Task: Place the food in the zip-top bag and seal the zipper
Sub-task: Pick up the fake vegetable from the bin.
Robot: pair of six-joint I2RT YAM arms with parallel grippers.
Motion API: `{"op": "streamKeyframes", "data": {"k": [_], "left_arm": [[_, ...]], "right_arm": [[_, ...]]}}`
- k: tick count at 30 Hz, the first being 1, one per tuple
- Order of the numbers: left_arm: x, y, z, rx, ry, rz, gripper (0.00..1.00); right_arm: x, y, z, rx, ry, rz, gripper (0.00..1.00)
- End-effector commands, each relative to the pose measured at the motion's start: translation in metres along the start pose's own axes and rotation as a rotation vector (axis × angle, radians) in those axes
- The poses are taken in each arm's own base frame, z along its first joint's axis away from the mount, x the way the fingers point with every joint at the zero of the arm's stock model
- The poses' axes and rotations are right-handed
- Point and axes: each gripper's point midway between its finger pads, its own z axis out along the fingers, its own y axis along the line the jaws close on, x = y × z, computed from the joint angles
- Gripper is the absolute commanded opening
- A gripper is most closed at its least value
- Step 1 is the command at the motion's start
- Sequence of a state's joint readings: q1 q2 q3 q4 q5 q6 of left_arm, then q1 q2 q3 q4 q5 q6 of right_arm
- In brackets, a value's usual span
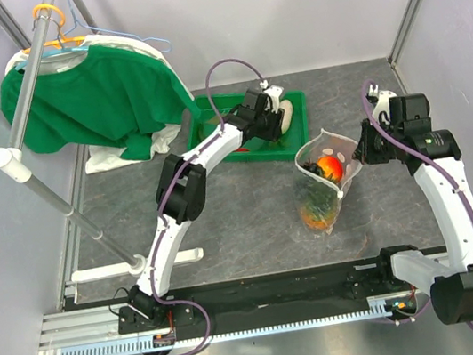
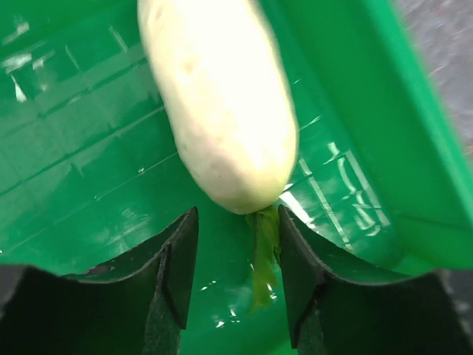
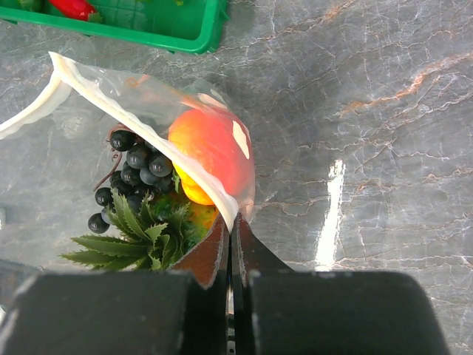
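Observation:
The clear zip-top bag point(image 1: 326, 183) stands open on the table, holding the red-orange tomato point(image 3: 211, 151), dark grapes point(image 3: 137, 166) and the pineapple with its green crown point(image 3: 140, 240). My right gripper point(image 3: 235, 229) is shut on the bag's white zipper strip point(image 3: 140, 126) at the mouth's right corner point(image 1: 361, 156). My left gripper point(image 2: 238, 255) is open, low inside the green tray point(image 1: 226, 111), its jaws on either side of the green stalk of the white oblong vegetable point(image 2: 218, 103). The red chili point(image 3: 74, 7) lies in the tray.
A green shirt point(image 1: 88, 93) hangs on a rack at the back left, with white cloth below it. A white bar point(image 1: 133, 266) lies on the table at the left. Walls enclose the table.

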State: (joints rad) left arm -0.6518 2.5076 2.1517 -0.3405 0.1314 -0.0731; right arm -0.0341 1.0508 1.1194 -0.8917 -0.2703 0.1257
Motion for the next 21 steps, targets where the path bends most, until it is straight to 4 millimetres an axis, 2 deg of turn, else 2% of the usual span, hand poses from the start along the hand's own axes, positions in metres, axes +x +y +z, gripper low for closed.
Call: {"op": "streamKeyframes", "data": {"k": [1,6,11,14,16,17,18,21], "left_arm": [[-0.018,0.011,-0.005,-0.044,-0.036,0.057,0.49],[-0.018,0.016,-0.014,-0.029,-0.020,0.049,0.27],[-0.038,0.024,-0.040,0.022,-0.054,-0.009,0.02],[-0.058,0.030,-0.066,0.039,-0.096,-0.006,0.02],[-0.064,0.035,-0.080,0.038,-0.108,0.008,0.02],[-0.074,0.033,-0.094,0.043,-0.130,0.020,0.02],[-0.077,0.034,-0.101,0.043,-0.134,0.027,0.02],[-0.067,0.027,-0.117,0.075,-0.094,0.098,0.02]], "right_arm": [[-0.014,0.003,-0.003,-0.015,-0.048,-0.002,0.00],[-0.015,0.003,-0.001,-0.015,-0.043,0.004,0.00],[-0.015,0.004,-0.003,-0.020,-0.046,0.003,0.00],[-0.017,0.005,-0.003,-0.026,-0.050,0.003,0.00],[-0.018,0.006,-0.003,-0.031,-0.051,0.001,0.00],[-0.018,0.006,-0.003,-0.034,-0.051,0.005,0.00],[-0.019,0.007,-0.003,-0.036,-0.055,0.004,0.00],[-0.020,0.007,-0.003,-0.040,-0.054,0.004,0.00]]}}
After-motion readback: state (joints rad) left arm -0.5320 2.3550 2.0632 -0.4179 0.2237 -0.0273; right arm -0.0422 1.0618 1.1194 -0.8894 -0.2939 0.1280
